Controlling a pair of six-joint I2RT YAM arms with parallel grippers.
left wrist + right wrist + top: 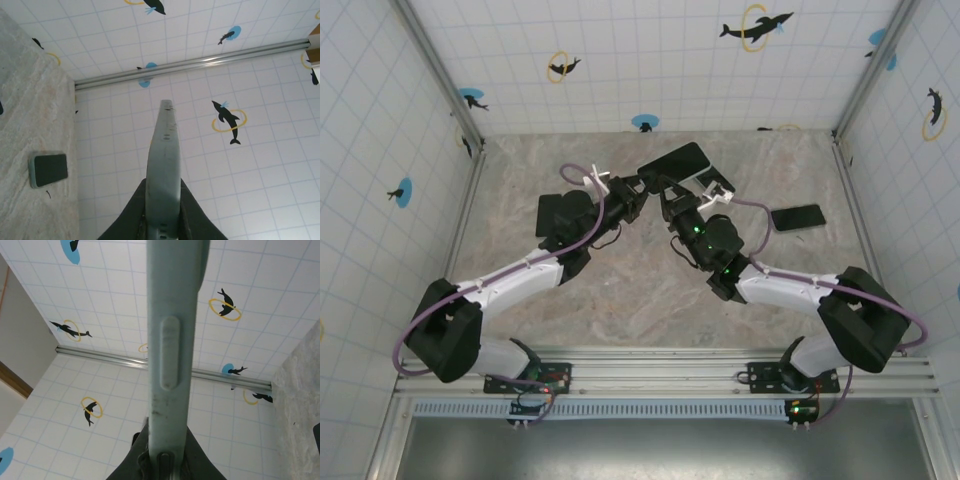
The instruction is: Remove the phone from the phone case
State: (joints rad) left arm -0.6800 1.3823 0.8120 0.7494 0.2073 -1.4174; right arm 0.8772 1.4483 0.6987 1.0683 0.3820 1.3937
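We see right claw (164, 460) clamped on phone case (172, 315) edge, lifted off worktop (620, 290) at 12 o'clock. Left claw (162, 222) straddles it; we can't tell its grip. Phone (672, 160) sits inside.

No word, brand, number or label can be read in any view. The only signs are wordless pictures on the tiled walls (650, 60): black dolphins, one leaping through a yellow ring (756, 27) high on the rear wall, another on a blue disc (645, 123) at that wall's foot. A few dark specks on the case (164, 150) edge in the left wrist view are too small to tell.
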